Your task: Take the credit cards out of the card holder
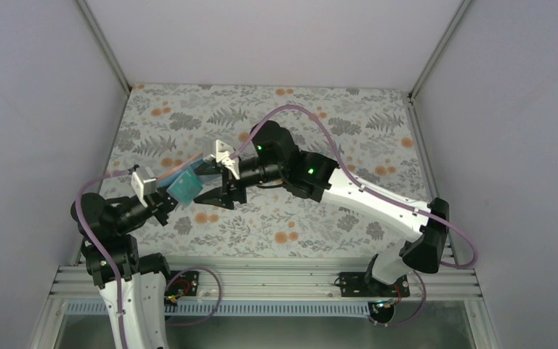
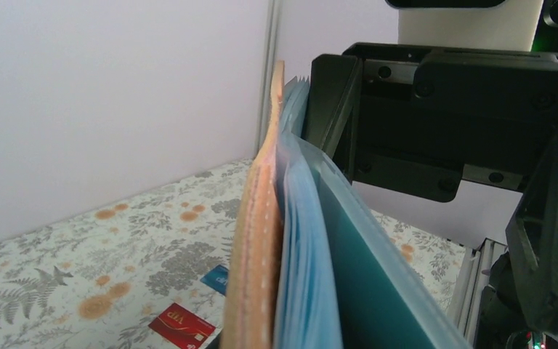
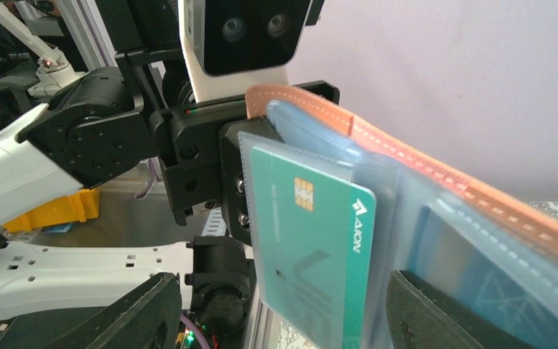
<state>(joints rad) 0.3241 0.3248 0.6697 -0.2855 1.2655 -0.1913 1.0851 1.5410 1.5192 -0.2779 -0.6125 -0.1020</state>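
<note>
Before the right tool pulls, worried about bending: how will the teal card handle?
The teal card looks flat and straight-edged, so probably stiff. Its smooth face may slip. Tucked behind clear plastic in the card holder, it may drag coming out.

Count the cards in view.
3: a red card and a blue card lie on the table; a teal card sits in the holder. More may hide inside its sleeves.

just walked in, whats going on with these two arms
The left gripper holds the card holder up off the table, spread open. The teal card is in its sleeve, with the right gripper open right at it. The red card and blue card lie on the table.
</note>
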